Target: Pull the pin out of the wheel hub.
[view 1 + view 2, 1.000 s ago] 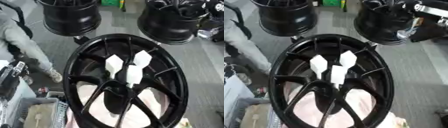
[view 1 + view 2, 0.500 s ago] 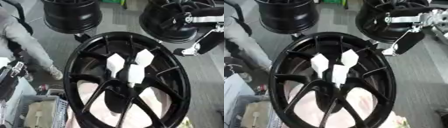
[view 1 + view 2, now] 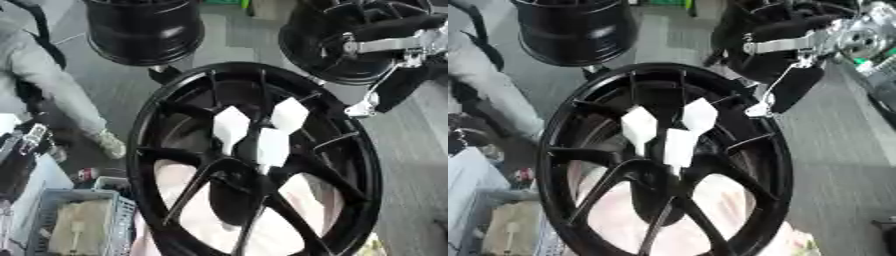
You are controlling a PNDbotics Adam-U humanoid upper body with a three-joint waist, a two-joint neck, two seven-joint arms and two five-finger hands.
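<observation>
So, judging by where things sit, this is the approach step. The big black multi-spoke wheel hub fills the middle of both views, face towards the camera, and three white diamond-shaped tabs cluster right at its centre. I'd guess those are the heads of the pins, each on a thin stem going down into the hub near where the spokes meet, but I can't actually see the stems seat into anything.

Nothing is gripping a pin yet. The robot's right hand, black with silver links, comes in from the upper right and hangs beside the rim of the hub, near it but apart from the white tabs. It's dark against a dark background and edge-on, so I can't tell whether its fingers are spread or curled. The left hand shows only at the far left edge, away from the hub.

Next move, as I read it: bring that hand inward over the spokes to the nearest white tab, close on the flat faces, then draw it straight out along the stem so it doesn't bind.

Two more black wheel rims stand behind it on the grey floor. As for brands or writing, I can't read any; nothing legible shows on the hub or the tabs.
</observation>
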